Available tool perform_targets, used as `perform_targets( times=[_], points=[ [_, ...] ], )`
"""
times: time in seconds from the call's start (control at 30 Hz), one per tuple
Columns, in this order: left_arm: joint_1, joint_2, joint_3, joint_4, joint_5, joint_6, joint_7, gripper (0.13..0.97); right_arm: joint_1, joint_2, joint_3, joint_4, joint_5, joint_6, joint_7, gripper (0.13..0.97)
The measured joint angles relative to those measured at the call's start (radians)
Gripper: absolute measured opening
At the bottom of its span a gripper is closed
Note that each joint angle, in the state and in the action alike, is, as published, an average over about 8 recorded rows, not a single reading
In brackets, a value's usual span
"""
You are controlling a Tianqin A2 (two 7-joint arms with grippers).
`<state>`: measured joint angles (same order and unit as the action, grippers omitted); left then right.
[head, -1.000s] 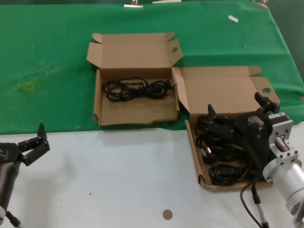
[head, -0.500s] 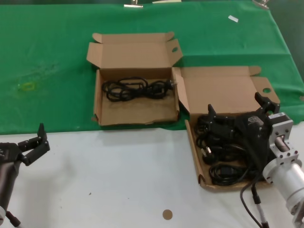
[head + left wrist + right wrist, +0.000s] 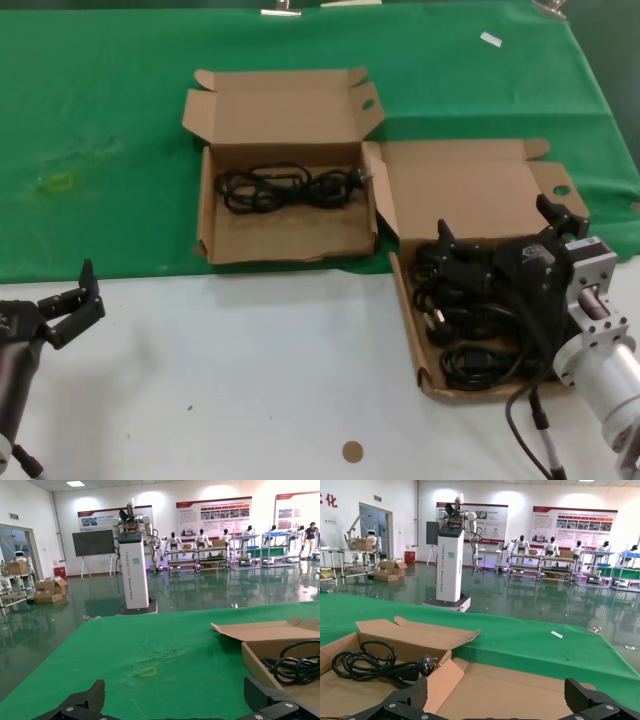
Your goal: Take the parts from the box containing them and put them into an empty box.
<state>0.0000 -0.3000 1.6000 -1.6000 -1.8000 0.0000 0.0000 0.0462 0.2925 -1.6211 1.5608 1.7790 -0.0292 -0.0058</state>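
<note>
The left gripper [image 3: 68, 300] hung at eight o'clock, fingers spread wide, holding nothing. At eleven o'clock the empty box [image 3: 285, 240] held one cord [image 3: 288, 188]. At four o'clock the right gripper [image 3: 497, 232] spread wide over the parts [image 3: 470, 320], gripping nothing, above the box containing them [image 3: 408, 310]; its arm hid their right edge.

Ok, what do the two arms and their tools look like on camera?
Both tools are black with two angular fingers. The right tool sits on a silver cylindrical wrist with a square flange and a black cable looping beneath. The left tool sits on a dark grey arm.
</note>
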Motion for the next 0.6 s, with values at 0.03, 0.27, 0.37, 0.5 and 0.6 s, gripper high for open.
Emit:
perform_targets(
  times=[0.03,0.27,0.37,0.5,0.6],
  points=[
    [0.000,0.000,0.000,0.000,0.000,0.000,0.000,0.966,0.000,0.000,0.000,0.000,0.000,0.000,0.000,0.966],
    [0.000,0.000,0.000,0.000,0.000,0.000,0.000,0.966,0.000,0.000,0.000,0.000,0.000,0.000,0.000,0.966],
    [0.000,0.000,0.000,0.000,0.000,0.000,0.000,0.966,0.000,0.000,0.000,0.000,0.000,0.000,0.000,0.966],
    [0.000,0.000,0.000,0.000,0.000,0.000,0.000,0.966,0.000,0.000,0.000,0.000,0.000,0.000,0.000,0.966],
    [0.000,0.000,0.000,0.000,0.000,0.000,0.000,0.966,0.000,0.000,0.000,0.000,0.000,0.000,0.000,0.966]
  ],
)
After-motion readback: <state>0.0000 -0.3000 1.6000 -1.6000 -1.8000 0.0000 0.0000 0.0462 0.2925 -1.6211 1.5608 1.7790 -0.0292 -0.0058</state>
